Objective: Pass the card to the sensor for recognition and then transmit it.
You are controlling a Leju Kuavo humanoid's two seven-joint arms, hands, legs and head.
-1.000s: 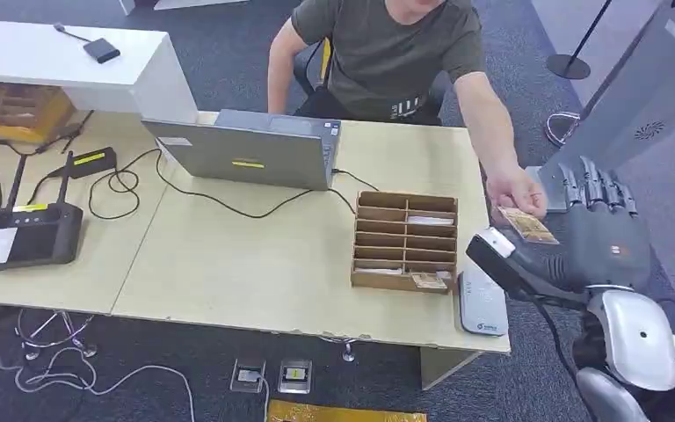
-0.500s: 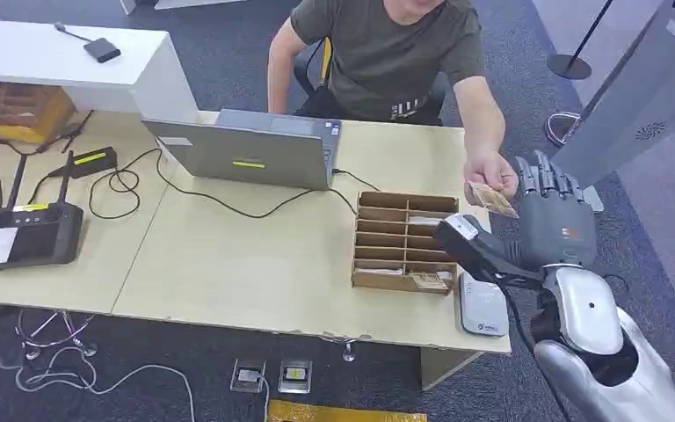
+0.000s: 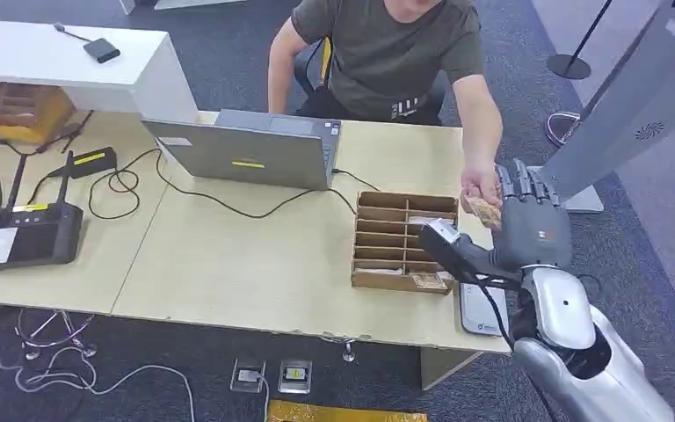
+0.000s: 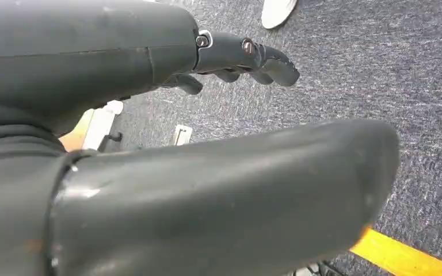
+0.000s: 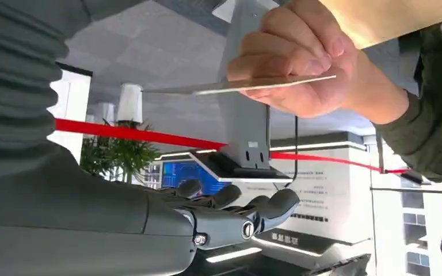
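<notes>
Desk scene from the head view. The card (image 3: 485, 211) is pinched in a person's hand (image 3: 479, 189) by the middle of the table's right edge, held flat beside the robot's right hand (image 3: 527, 230). In the right wrist view the card (image 5: 239, 86) lies edge-on, apart from the right hand (image 5: 207, 221), whose palm faces it with fingers (image 5: 265, 210) spread and nothing in them. The left hand (image 4: 149, 115) hangs over grey carpet, fingers loosely extended, grasping nothing.

Surroundings: a wooden slotted tray (image 3: 404, 242) stands just left of the right hand, its thumb reaching over the tray's right edge. The white sensor pad (image 3: 482, 309) lies on the table's near right corner, partly covered by the right forearm. A laptop (image 3: 250, 151) sits mid-table with a black cable trailing toward the tray. A grey kiosk (image 3: 628, 105) rises to the right, past the table edge. Open tabletop lies between the laptop and the near edge.
</notes>
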